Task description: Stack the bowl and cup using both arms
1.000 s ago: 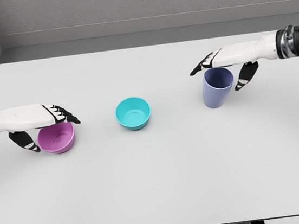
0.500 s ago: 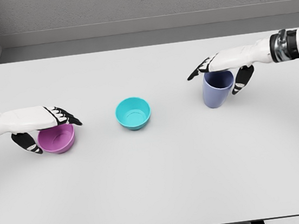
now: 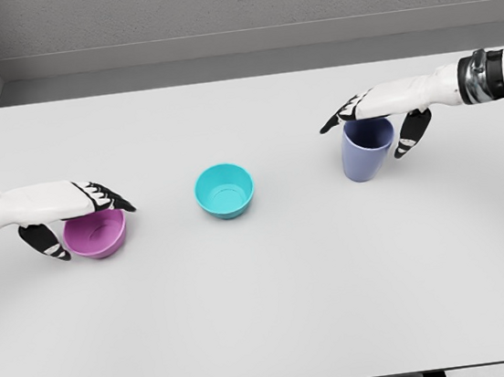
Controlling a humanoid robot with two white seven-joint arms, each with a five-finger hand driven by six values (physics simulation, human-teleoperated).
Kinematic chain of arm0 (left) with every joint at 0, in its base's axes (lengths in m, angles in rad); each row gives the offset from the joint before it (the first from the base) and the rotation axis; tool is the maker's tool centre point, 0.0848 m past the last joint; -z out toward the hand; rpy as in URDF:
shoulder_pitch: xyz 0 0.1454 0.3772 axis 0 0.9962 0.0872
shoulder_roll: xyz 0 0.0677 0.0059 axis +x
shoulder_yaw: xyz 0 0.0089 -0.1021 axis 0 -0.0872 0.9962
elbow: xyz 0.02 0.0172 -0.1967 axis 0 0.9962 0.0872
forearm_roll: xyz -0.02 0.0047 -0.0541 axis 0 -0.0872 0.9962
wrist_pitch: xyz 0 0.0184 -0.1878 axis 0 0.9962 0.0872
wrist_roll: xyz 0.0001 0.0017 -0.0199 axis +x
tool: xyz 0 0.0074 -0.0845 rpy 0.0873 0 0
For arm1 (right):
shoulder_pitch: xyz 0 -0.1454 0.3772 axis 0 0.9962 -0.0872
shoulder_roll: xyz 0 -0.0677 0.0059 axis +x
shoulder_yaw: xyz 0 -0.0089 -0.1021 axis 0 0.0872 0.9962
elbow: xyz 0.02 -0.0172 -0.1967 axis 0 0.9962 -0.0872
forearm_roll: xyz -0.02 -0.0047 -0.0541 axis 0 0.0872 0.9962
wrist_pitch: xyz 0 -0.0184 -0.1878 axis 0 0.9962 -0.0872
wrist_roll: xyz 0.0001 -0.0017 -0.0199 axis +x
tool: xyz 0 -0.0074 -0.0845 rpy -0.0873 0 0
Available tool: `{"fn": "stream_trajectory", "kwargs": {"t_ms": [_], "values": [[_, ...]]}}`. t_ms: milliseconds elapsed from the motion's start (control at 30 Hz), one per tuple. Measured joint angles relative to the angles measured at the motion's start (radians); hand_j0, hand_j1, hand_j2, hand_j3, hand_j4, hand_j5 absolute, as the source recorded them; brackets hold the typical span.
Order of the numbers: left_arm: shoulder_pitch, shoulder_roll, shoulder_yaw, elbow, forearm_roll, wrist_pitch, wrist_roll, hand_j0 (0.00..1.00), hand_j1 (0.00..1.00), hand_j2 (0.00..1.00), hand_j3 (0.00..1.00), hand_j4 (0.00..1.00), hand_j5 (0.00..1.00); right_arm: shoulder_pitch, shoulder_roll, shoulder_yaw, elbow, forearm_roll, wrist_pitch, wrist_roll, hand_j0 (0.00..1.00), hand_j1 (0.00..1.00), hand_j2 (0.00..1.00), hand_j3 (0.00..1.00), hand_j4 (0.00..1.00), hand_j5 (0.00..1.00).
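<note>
A purple bowl (image 3: 102, 240) sits at the left of the white table (image 3: 277, 314). My left hand (image 3: 93, 230) straddles it, fingers (image 3: 111, 199) stretched over the far rim and thumb (image 3: 45, 243) just off its left side, open. In the middle stands a teal bowl (image 3: 225, 190), untouched. At the right, a blue-grey cup (image 3: 364, 161) stands upright. My right hand (image 3: 364, 138) hovers over its mouth, fingers (image 3: 340, 115) across the far rim and thumb (image 3: 411, 132) a little clear of its right wall, open.
The table's back edge meets a grey wall. Its front edge runs along the bottom of the view. Bare tabletop lies between the bowls and the cup and in front of them.
My right hand has shifted slightly left and down over the cup. The left hand has settled a little around the purple bowl. Bowls and cup have stayed put.
</note>
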Motion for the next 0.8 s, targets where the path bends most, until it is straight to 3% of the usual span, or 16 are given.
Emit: {"fn": "stream_trajectory", "kwargs": {"t_ms": [367, 600, 800], "values": [[0.002, -0.026, -0.002, 0.024, 0.000, 0.000, 0.000, 1.00, 1.00, 1.00, 1.00, 1.00, 1.00, -0.003, -0.001, 0.000, 0.001, 0.000, 0.000, 0.000, 1.00, 1.00, 1.00, 1.00, 1.00, 1.00], [0.011, -0.026, -0.007, 0.024, 0.008, 0.001, -0.006, 0.79, 0.79, 0.79, 0.79, 0.79, 0.79, -0.003, -0.001, 0.000, 0.002, 0.000, 0.000, 0.000, 1.00, 1.00, 1.00, 1.00, 1.00, 1.00], [0.017, -0.027, -0.002, 0.024, 0.007, 0.002, 0.000, 0.78, 0.78, 0.78, 0.78, 0.78, 0.78, -0.003, -0.001, 0.000, 0.002, 0.000, 0.000, 0.000, 1.00, 1.00, 1.00, 1.00, 1.00, 1.00]]}}
